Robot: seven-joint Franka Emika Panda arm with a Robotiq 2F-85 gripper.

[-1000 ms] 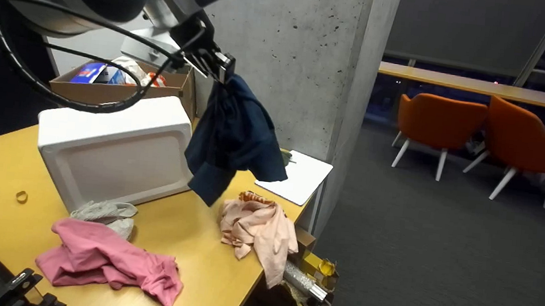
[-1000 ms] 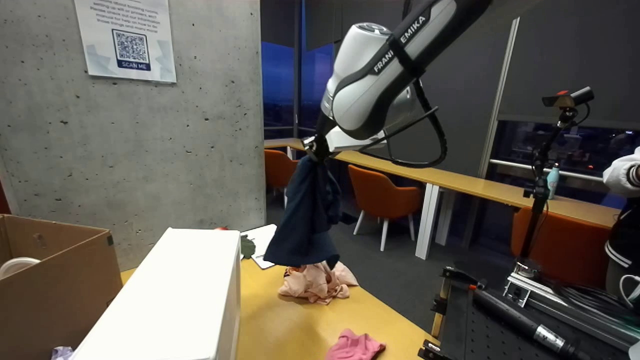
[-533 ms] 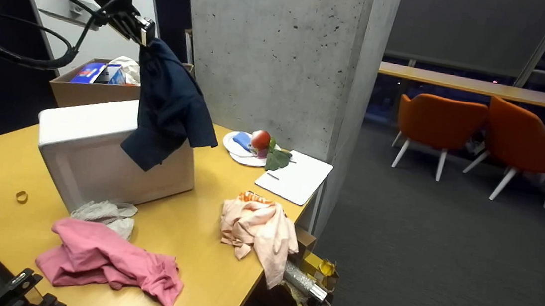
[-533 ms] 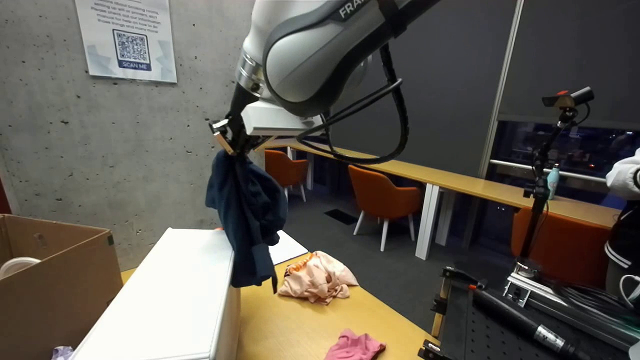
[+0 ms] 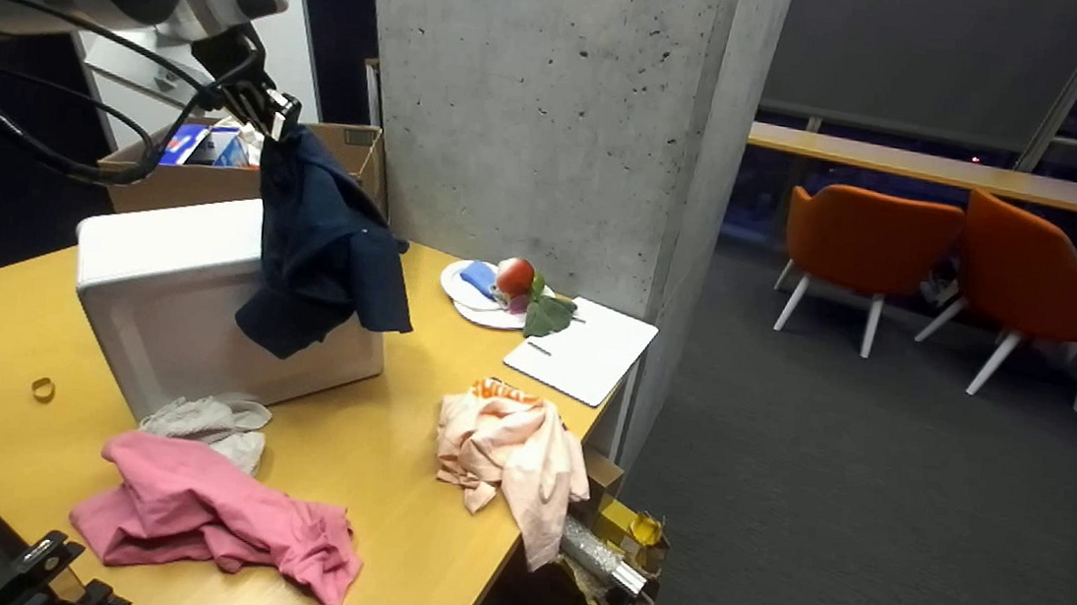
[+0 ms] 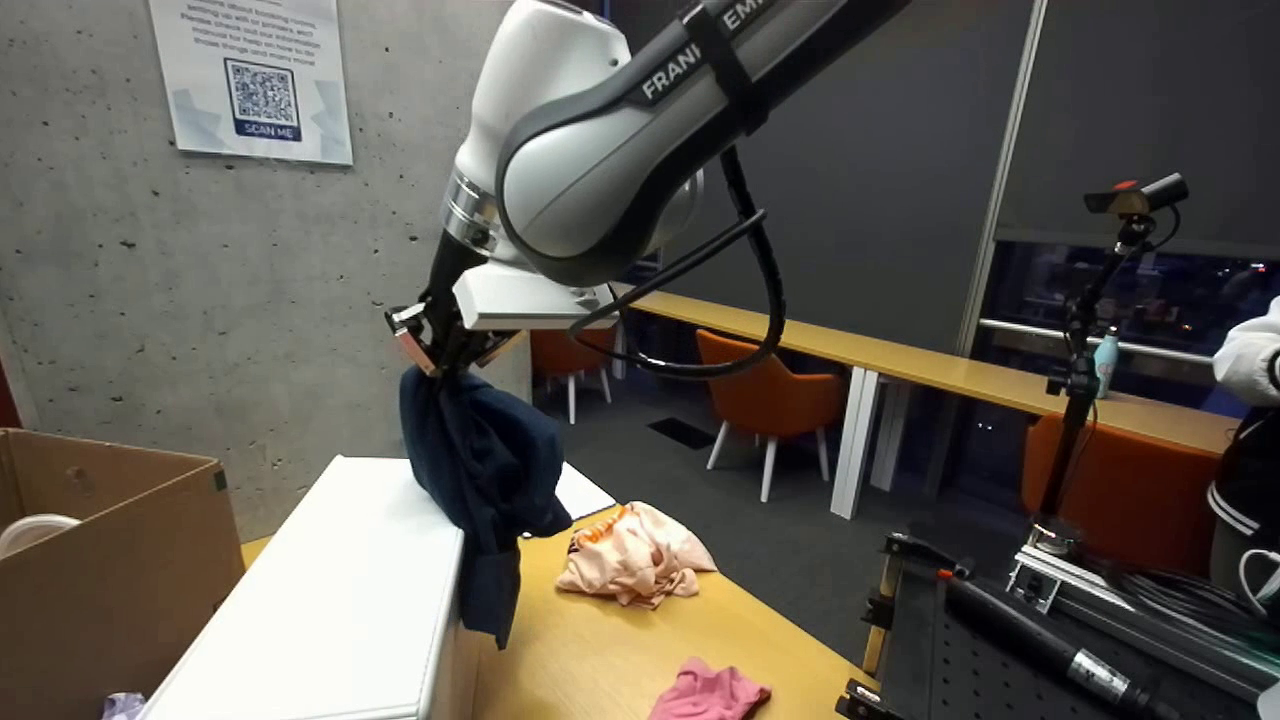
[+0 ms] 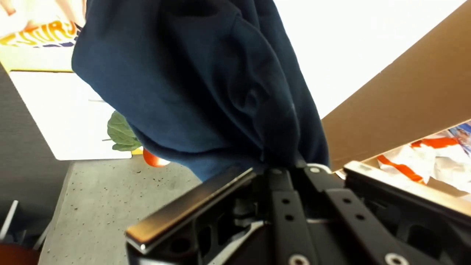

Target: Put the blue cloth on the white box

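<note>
Blue cloth point(image 5: 331, 253) is hanging at one end of the white box point(image 6: 310, 600), with the gripper point(image 6: 456, 370) clamped on its upper part and the loose fabric dropping past the top edge in both exterior views. Counting outward: one cloth in the grip, one white box, then three more on the yellow table point(image 5: 375, 465), namely a pink cloth point(image 5: 222, 514), a grey cloth point(image 5: 213, 421) and a peach cloth point(image 5: 515, 448). Beyond those I get one cardboard box point(image 6: 110, 560), what looks like two white plates point(image 5: 488, 317), and two orange chairs point(image 5: 870, 241) way back in an exterior view. Fabric covers one corner of the white box, and the box runs off the bottom of an exterior view, same as the pink cloth. White's blown out in the wrist view, so I honestly can't tell if any of the fabric's weight sits on the box. Compared with a second ago, the gripper has shifted toward the box, and it's lower than half a second ago; the plates it was blocking now show, and the other three cloths haven't budged.
</note>
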